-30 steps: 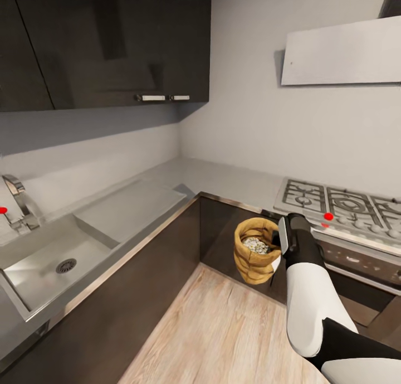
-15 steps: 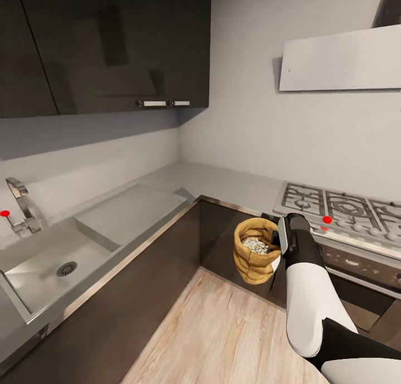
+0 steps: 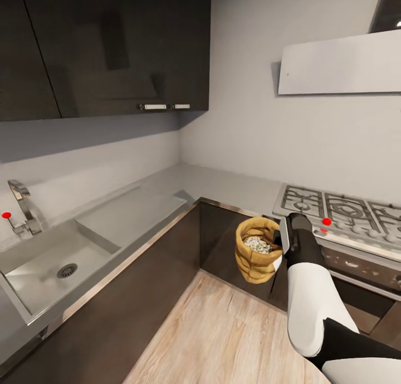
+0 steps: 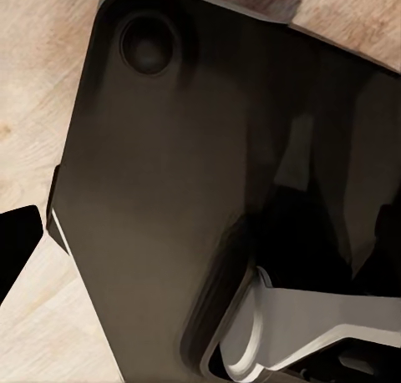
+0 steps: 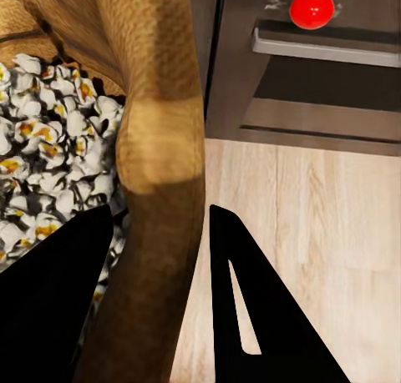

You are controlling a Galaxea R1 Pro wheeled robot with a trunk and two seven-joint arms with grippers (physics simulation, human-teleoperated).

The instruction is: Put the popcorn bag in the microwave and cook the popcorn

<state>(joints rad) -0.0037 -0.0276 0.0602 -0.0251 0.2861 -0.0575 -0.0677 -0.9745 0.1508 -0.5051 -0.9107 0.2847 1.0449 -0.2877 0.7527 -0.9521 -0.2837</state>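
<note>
The tan popcorn bag (image 3: 255,259) hangs in the air over the wooden floor, in front of the dark corner cabinets. My right gripper (image 3: 277,241) is shut on its rolled rim. In the right wrist view the rim (image 5: 160,149) passes between my two black fingers (image 5: 251,308), and the whitish popcorn (image 5: 50,174) fills the inside of the bag. The popcorn (image 3: 257,244) is also seen from above. The grey countertop (image 3: 223,180) runs round the corner behind the bag. One dark fingertip (image 4: 17,241) of my left gripper shows beside the robot's dark base. The microwave is out of view.
A steel sink (image 3: 33,283) with a faucet (image 3: 22,205) lies at the left. The gas hob (image 3: 340,208) and the oven below it, with a red knob (image 3: 326,221), are close to my right arm. Dark wall cabinets (image 3: 111,44) and a range hood (image 3: 340,63) hang above.
The whole head picture has slid slightly downward, so the camera has moved. The bag stays held in my right gripper in the same place relative to the arm.
</note>
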